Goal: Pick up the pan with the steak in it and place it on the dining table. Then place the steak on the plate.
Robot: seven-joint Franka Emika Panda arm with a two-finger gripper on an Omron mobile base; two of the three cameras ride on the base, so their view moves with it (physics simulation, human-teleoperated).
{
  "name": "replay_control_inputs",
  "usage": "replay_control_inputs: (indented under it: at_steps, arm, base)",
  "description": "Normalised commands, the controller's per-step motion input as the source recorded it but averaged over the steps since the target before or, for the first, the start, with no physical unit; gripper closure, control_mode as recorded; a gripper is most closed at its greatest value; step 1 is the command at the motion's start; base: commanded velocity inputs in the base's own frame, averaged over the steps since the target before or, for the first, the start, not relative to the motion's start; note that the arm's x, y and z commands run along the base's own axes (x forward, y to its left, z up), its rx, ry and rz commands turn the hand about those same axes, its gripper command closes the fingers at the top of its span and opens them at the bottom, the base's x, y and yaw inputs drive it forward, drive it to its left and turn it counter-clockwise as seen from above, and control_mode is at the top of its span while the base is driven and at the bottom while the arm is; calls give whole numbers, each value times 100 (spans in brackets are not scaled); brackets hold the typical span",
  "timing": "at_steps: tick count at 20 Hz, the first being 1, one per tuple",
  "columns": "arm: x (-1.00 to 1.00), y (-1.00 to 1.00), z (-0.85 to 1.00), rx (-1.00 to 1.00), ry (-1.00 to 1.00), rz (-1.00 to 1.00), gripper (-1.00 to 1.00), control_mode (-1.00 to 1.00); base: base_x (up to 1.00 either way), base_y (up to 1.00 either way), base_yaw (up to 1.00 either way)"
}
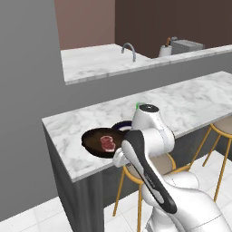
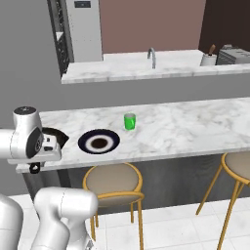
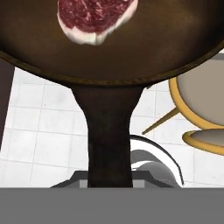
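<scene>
Cast-iron pan (image 3: pixel 109 78) carries steak (image 3: pixel 94 17); no writing legible.

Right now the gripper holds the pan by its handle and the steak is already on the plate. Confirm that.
Not quite. The gripper does hold the pan by its handle, but the steak lies in the pan, not on the plate. The hand view shows it; the right base view shows no steak on the plate.

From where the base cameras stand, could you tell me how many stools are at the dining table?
2 in view: one stool under the table edge below the plate, another at the right edge, cut off. More may stand beyond the frame.
</scene>
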Motion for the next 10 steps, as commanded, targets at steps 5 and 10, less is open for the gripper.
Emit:
replay_control_inputs:
  at_steps: [5,10]
  arm:
    - [0,14,-16,-1,2,0,100,-100]
    - [0,34,-18,-8,-3,-2,100,-100]
  base:
    - [0,0,0]
    - [0,0,0]
